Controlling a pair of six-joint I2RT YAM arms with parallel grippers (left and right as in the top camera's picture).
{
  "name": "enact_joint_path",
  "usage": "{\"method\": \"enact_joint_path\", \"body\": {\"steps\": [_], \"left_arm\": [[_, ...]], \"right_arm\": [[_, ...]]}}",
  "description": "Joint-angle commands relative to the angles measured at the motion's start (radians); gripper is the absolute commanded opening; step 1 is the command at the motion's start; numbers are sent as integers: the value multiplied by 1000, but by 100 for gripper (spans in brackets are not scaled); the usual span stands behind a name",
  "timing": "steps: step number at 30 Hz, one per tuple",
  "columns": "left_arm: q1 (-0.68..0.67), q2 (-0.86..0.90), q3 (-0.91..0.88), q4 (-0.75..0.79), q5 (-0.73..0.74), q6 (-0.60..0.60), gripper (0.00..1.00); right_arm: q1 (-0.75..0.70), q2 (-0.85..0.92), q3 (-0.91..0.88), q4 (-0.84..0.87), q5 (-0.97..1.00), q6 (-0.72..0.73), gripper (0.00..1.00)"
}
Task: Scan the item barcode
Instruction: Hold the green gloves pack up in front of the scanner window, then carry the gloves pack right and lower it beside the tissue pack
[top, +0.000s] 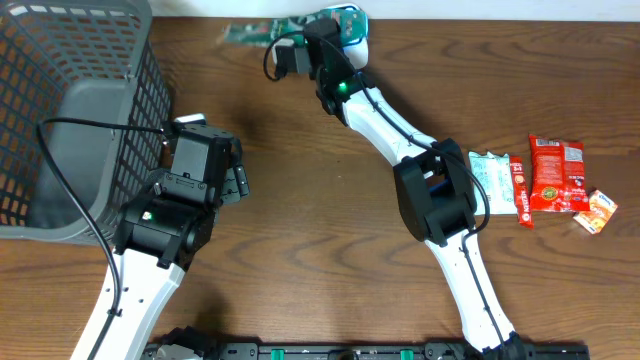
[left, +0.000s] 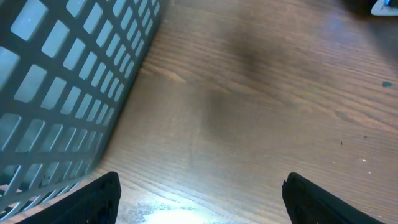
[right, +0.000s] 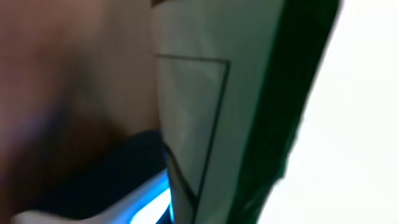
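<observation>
Left end effector (left: 202, 199) sits nearest, fingers spread wide, nothing between them, well above bare surface (top: 300, 240) just beside the grey mesh basket (left: 62, 93). Idle, no part in this step. Out to the right, a row of waiting snack packets (top: 545, 175) lies flat, well apart from the action. Far edge: right arm stretched all the way out, right end effector (top: 288, 45) pressed together and apparently pinching one end of a flat green packet (top: 252, 33). The packet is up off the surface near the back edge, partly over a white-and-teal scanner (top: 348, 24). Its long axis runs roughly left-right along the far edge, with the free end pointing left toward the basket. Right wrist view is a blur: pale panel, blue glow, barcode not readable. Step looks like presenting the item to the scanner. Next move probably needs the barcode face turned toward the scanner window and held steady there. Which face carries the code: cannot tell.
</observation>
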Motion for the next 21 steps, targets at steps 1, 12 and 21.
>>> {"method": "enact_joint_path", "body": {"steps": [1, 12, 21], "left_arm": [[4, -2, 19, 0, -13, -5, 84], [4, -2, 19, 0, -13, -5, 84], [4, -2, 19, 0, -13, -5, 85]], "right_arm": [[9, -19, 14, -31, -12, 108, 1], [3, -19, 14, -86, -31, 396, 1], [-13, -131, 15, -77, -27, 679, 1]]}}
